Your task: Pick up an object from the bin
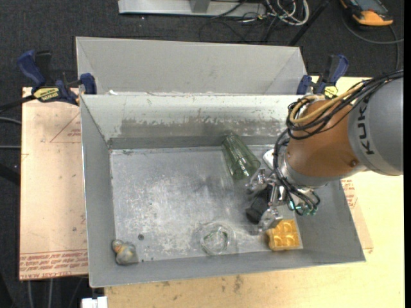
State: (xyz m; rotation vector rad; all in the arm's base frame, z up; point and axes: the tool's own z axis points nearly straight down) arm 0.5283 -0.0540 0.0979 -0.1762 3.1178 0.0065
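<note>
Fairly bright, even light falls from above. The bin (160, 185) has a dull, patchy sheen on its floor, and its pale back wall is brightest. A soft shadow lies beneath the arm (321, 146). The carpet (38, 18) is dark.

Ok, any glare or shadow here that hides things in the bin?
Camera view: the bin floor shows a dull patchy sheen, no harsh glare; the clear object by the front wall nearly melts into the metal; the spot under the gripper beside the yellow block is dark and hard to read.
</note>
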